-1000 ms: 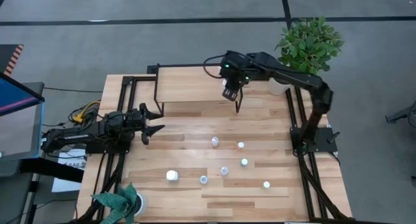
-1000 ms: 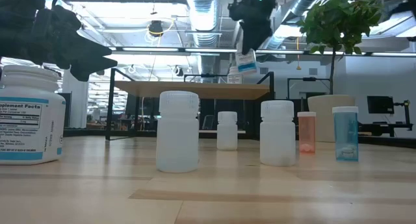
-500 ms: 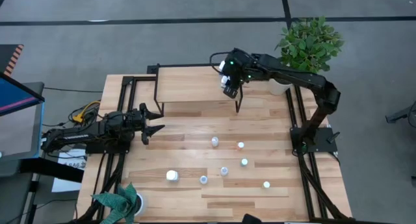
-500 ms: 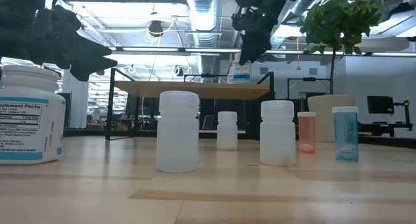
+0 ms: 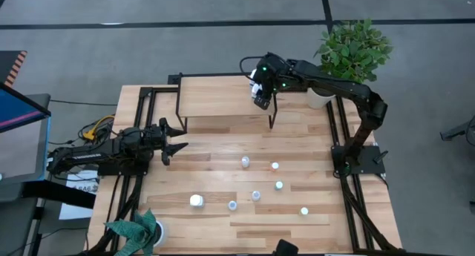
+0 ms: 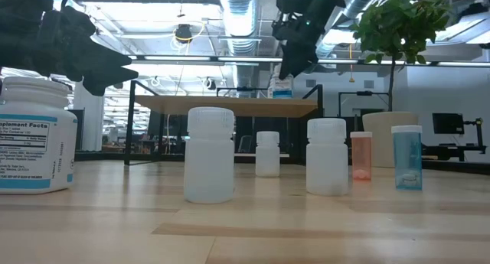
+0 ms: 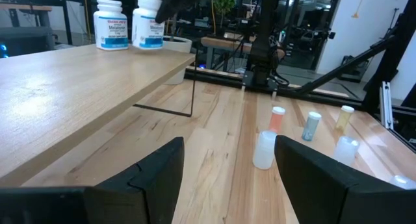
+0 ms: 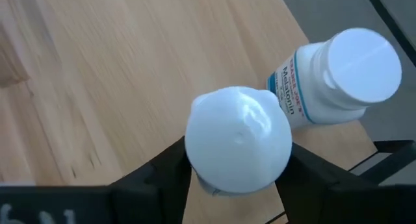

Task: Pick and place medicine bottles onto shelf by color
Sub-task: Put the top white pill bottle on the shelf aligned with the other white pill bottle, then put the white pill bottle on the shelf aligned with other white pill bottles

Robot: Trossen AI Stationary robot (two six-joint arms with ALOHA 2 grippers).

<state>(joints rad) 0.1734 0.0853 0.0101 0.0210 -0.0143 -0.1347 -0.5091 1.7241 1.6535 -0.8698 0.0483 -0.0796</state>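
The shelf [image 5: 215,96] is a light-wood board on black legs at the table's far side. My right gripper [image 5: 260,93] is over its right end, open around a white bottle with a bluish label [image 6: 281,86]. A second such bottle [image 8: 344,74] stands on the shelf close beside it; both show in the left wrist view [image 7: 110,23] [image 7: 148,23]. My left gripper [image 5: 174,137] is open and empty above the table's left side. Several small bottles [image 5: 256,195] stand on the table's near half. My right gripper has the white bottle loose between its two opened fingers [image 8: 166,169], just under the round white cap [image 8: 237,146]. The fingers come from above, slanting down. The bottle stands upright with its base at the shelf's top [image 6: 281,97]; whether it rests there I cannot tell.
A green plant in a white pot [image 5: 349,48] stands just right of the shelf, and another plant [image 5: 137,230] sits at the near left corner. In the low view a large labelled bottle [image 6: 34,134], white bottles [image 6: 209,153], an orange one [image 6: 360,154] and a blue one [image 6: 406,157] stand on the table.
My right gripper has carried the white bottle a little toward the table's far edge and down. The bottle was tilted and clear above the shelf; now it is upright at the shelf's top, beside the other bottle.
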